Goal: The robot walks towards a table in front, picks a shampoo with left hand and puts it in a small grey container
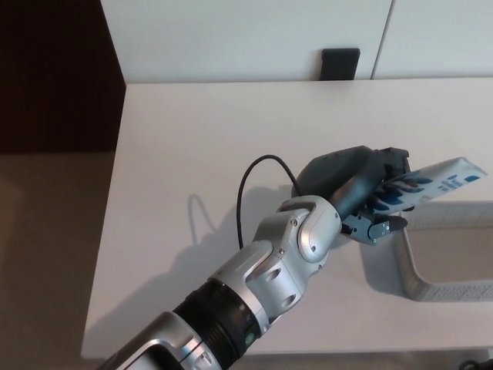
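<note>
Grey container (410, 271) lower right; over its left rim your left robot hand (356, 186) is clamped on the shampoo tube (443, 179), centre right. Tube lies crosswise: release here and it could clip the rim, landing on the tabletop (192, 131).

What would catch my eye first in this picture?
A silver arm rises from the bottom left across the white table and ends in the black left hand. The hand grips a white and blue shampoo, tilted near the far rim of a grey container at the right edge.
</note>
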